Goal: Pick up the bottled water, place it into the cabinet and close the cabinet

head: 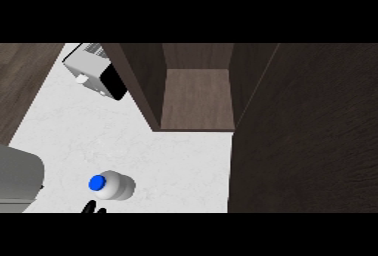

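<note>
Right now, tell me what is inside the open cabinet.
The cabinet shows only its bare wooden floor and inner walls; no item shows inside. The bottled water stands outside on the counter. The cabinet's upper part lies beyond the view.

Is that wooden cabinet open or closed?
Open: the cabinet shows its bare inner shelf, and its door stands swung out at the right.

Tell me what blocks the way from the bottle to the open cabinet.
Nothing visible does. The bottle stands upright on the counter, and bare white top runs from it up to the cabinet, whose door is swung open at the right.
</note>
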Controlling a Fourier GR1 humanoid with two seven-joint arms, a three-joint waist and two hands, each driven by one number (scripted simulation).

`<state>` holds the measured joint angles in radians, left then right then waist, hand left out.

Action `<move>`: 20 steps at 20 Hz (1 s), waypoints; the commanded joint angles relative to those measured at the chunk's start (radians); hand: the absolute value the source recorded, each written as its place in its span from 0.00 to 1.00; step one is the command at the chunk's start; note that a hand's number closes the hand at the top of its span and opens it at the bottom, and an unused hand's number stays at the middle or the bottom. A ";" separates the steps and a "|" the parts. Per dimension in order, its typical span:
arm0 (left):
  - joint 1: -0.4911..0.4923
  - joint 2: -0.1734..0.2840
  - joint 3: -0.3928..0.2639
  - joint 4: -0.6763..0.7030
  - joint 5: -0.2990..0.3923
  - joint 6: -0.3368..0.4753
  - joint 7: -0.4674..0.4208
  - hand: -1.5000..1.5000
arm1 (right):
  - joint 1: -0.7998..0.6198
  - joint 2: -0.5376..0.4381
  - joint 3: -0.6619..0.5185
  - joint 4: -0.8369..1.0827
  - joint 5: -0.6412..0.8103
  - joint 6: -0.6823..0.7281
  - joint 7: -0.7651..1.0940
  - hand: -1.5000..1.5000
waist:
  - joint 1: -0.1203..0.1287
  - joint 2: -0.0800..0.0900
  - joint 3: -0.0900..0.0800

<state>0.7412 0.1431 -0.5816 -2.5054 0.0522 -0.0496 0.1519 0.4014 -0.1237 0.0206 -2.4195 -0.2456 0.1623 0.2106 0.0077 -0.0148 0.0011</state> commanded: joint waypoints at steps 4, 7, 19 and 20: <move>0.094 0.075 -0.076 -0.212 -0.039 -0.013 -0.034 0.00 | 0.034 -0.022 -0.080 -0.157 -0.156 -0.009 0.091 0.00 | 0.003 -0.001 0.000; 0.118 0.092 -0.056 -0.221 -0.042 0.013 -0.038 0.00 | 0.090 0.009 -0.021 -0.149 -0.129 0.023 0.052 0.00 | -0.008 0.002 0.000; 0.166 0.105 0.065 -0.171 0.024 0.094 -0.157 0.00 | 0.104 -0.014 -0.068 -0.198 -0.177 0.042 0.067 0.00 | -0.012 0.005 -0.002; 0.168 0.091 0.041 -0.165 -0.019 0.117 -0.149 0.00 | 0.144 0.015 -0.032 -0.218 -0.150 0.042 0.046 0.00 | -0.018 0.004 -0.001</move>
<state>0.8756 0.2170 -0.5733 -2.5021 0.0255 0.0450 -0.0195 0.4588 -0.1185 -0.0082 -2.4246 -0.2727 0.2145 0.1829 -0.0033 -0.0121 -0.0001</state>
